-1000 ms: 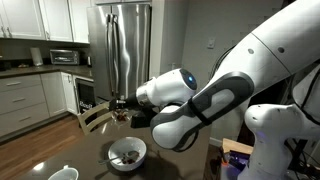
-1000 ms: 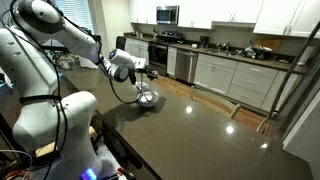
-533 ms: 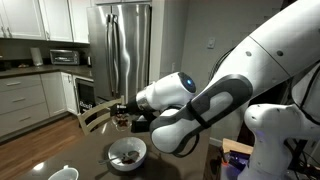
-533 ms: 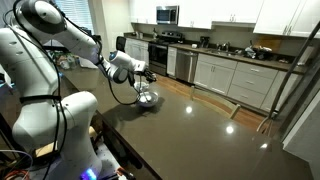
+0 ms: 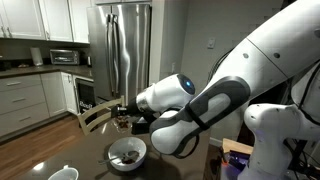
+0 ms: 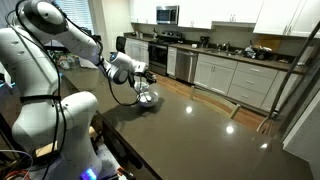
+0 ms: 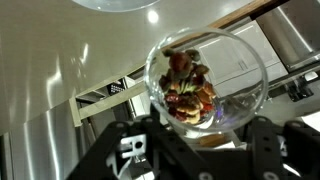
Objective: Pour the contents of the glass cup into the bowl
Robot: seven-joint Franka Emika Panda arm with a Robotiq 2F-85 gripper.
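In an exterior view the bowl sits on the dark table, with the gripper above its far rim. In the wrist view, the fingers clamp the glass cup from both sides, its mouth facing the camera and the reddish bits inside.

Bowl mostly beyond top edge

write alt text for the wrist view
The gripper holds the glass cup, seen almost end-on, with reddish-brown bits piled inside it. A stainless steel fridge shows at the lower left of the blurred background.
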